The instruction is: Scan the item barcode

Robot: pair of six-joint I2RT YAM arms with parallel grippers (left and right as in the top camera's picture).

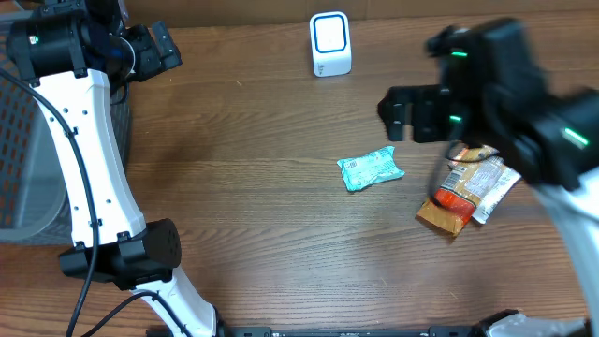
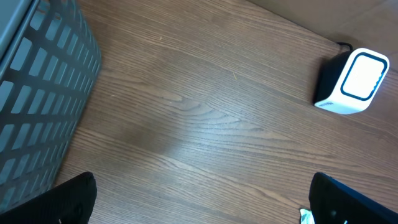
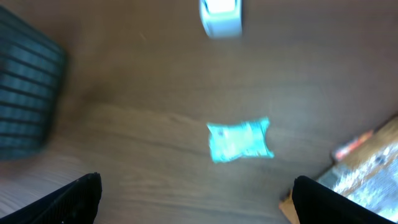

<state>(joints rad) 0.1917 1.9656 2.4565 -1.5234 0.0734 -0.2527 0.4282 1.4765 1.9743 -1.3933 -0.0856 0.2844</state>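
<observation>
A small teal packet [image 1: 371,170] lies flat on the wooden table near the middle; it shows blurred in the right wrist view as the teal packet [image 3: 240,140]. The white barcode scanner [image 1: 330,44] stands at the back, also seen as the scanner [image 2: 352,82] and the scanner [image 3: 220,17]. My right gripper [image 1: 401,115] hovers open above the table right of the packet, with nothing between its fingers [image 3: 81,199]. My left gripper [image 1: 159,49] is open at the far left, high over bare wood, holding nothing.
A pile of snack packets [image 1: 468,187], brown, orange and silver, lies at the right, partly under my right arm. A grey mesh basket [image 1: 19,159] stands at the left edge, next to the left arm's white links.
</observation>
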